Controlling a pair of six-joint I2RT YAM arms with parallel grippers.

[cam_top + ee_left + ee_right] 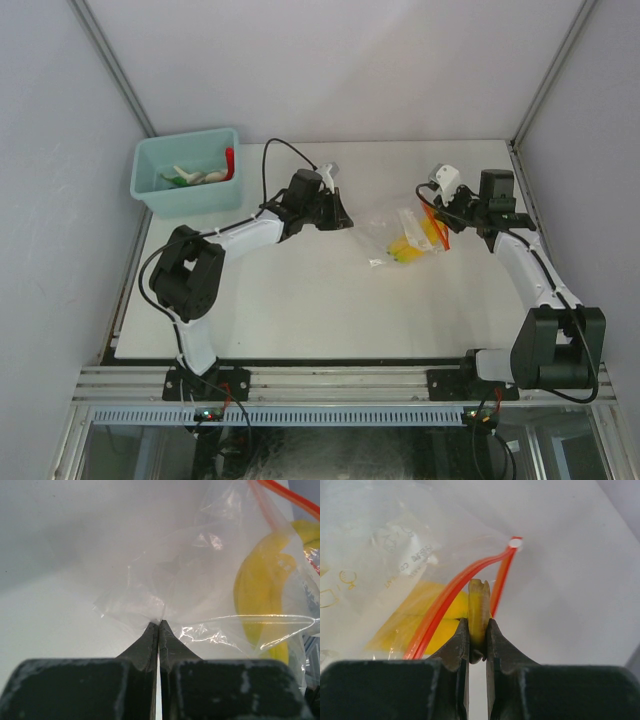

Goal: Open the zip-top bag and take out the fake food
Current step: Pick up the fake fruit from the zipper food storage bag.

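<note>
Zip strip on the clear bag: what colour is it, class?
The zip strip is red-orange, and it shows best in the right wrist view.

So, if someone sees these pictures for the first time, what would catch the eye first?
The clear zip-top bag lies right of the table's middle, held from both sides: the left tool is shut on its plastic edge, and the right tool pinches the tip of the yellow banana at the open red-orange zip. In the far left corner, a teal bin holds green, white and red toy pieces.
</note>
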